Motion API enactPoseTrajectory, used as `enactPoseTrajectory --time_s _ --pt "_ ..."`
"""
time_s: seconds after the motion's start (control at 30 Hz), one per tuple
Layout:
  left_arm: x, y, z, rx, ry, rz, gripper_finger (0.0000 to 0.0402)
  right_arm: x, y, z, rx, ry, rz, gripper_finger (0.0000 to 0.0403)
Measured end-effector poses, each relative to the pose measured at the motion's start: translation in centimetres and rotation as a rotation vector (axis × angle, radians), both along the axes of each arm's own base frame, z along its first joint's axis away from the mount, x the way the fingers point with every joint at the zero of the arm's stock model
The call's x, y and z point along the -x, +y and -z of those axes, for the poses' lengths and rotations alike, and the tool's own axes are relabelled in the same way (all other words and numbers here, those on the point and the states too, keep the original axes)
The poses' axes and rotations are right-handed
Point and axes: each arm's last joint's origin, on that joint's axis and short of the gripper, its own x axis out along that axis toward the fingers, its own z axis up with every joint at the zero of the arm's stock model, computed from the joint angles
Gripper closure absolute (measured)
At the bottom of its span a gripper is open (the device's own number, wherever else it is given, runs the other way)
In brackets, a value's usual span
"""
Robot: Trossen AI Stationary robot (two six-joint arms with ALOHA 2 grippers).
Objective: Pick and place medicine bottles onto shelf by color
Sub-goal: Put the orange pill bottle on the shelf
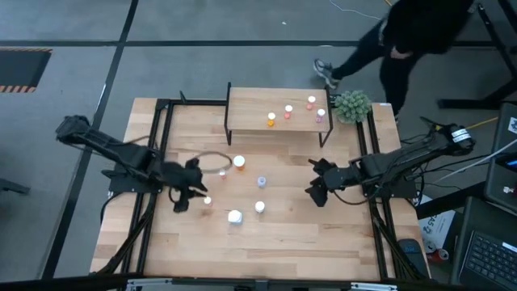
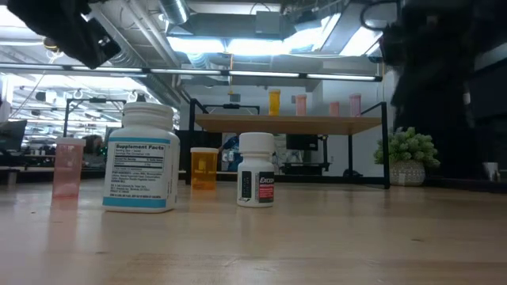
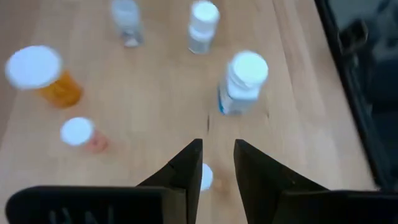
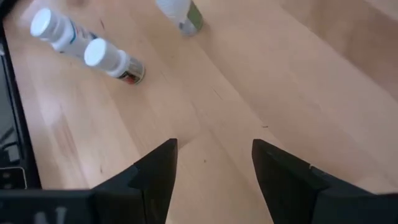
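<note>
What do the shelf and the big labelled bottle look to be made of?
Shelf: light matte wood board, grain showing from above, on thin black legs, probably metal. Big bottle: opaque white body with a ribbed white cap and printed label, likely plastic.

Grey floor (image 1: 202,32), bright ceiling lights (image 2: 238,47)

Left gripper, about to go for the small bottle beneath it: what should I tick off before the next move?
1. Left gripper jaws open: ok.
2. White-capped bottle lined up between the jaws: ok.
3. That bottle's body colour visible for sorting: cannot tell.
4. Pink bottle nearby stands apart from the jaws: ok.
5. Bare room on the shelf: ok.
6. Right gripper empty, over bare table: ok.
</note>
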Motion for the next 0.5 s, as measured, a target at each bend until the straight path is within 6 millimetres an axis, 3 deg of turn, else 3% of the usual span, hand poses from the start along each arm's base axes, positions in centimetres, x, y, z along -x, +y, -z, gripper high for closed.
enactPoseTrajectory --time_s 0.2,0.5 --pt "-1.6 -2.4 1.8 -0.067 0.105 0.009 0.0312 0.0 0.0 1.1 -0.024 -0.045 0.013 0.0192" --pt "-2.6 -2.3 3.3 -0.055 0.192 -0.087 0.0248 -0.3 0.1 0.8 -0.037 -0.093 0.011 0.0192"
